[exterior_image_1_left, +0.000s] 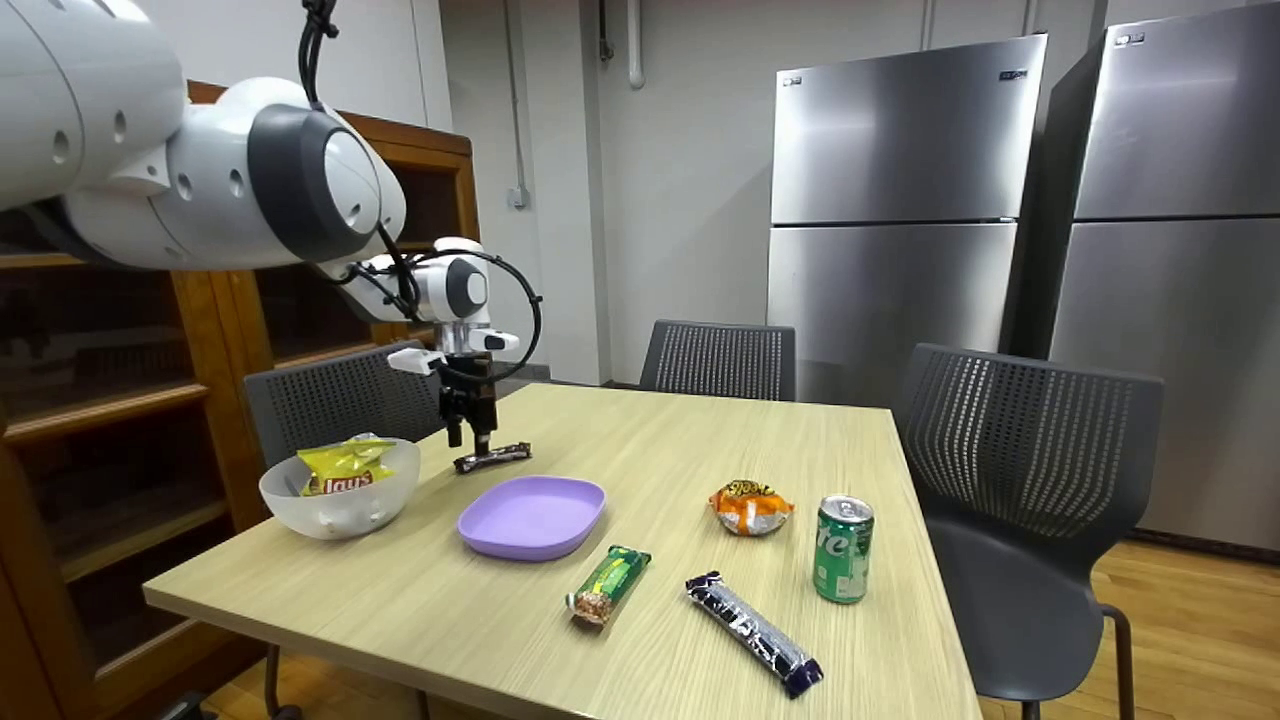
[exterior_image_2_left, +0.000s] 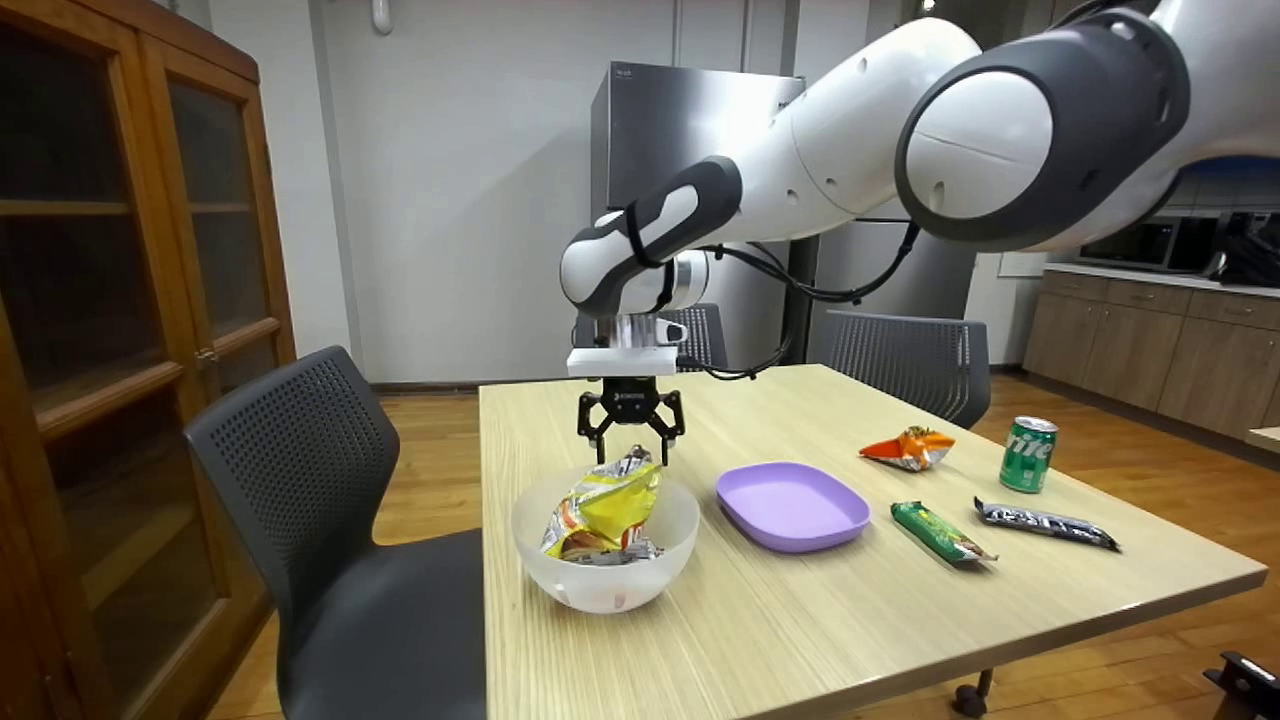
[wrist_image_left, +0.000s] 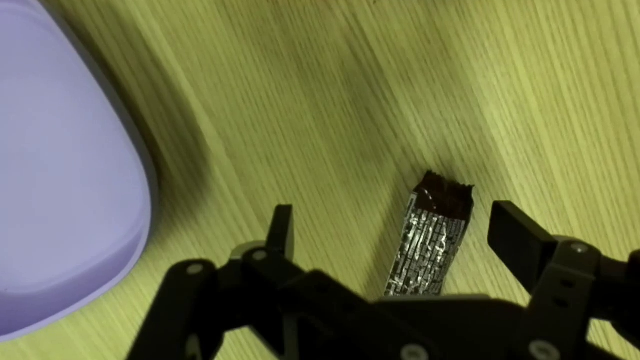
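A pale table (exterior_image_1_left: 660, 430) spans an exterior view, a white arm (exterior_image_1_left: 210, 190) stretched above it from the left. A frosted bowl (exterior_image_1_left: 365, 508) sits near left, a purple plate (exterior_image_1_left: 533, 512) on its right. Beyond the plate at far left hangs the gripper (wrist_image_left: 392, 222), fingers spread wide, nothing held. At right stands a green can (exterior_image_1_left: 843, 555). A dark-wrapped bar (wrist_image_left: 431, 245) lies on the table below the gripper, a gap showing on each side of it between the fingers.

Both exterior views: from near side of table (exterior_image_1_left: 650, 430), above its surface, facing across toward fridge (exterior_image_1_left: 890, 150); share arm (exterior_image_2_left: 850, 120), bowl (exterior_image_2_left: 590, 590), purple plate (exterior_image_2_left: 790, 505). Wrist view: close above table, facing down past gripper (wrist_image_left: 392, 225); shares purple plate.
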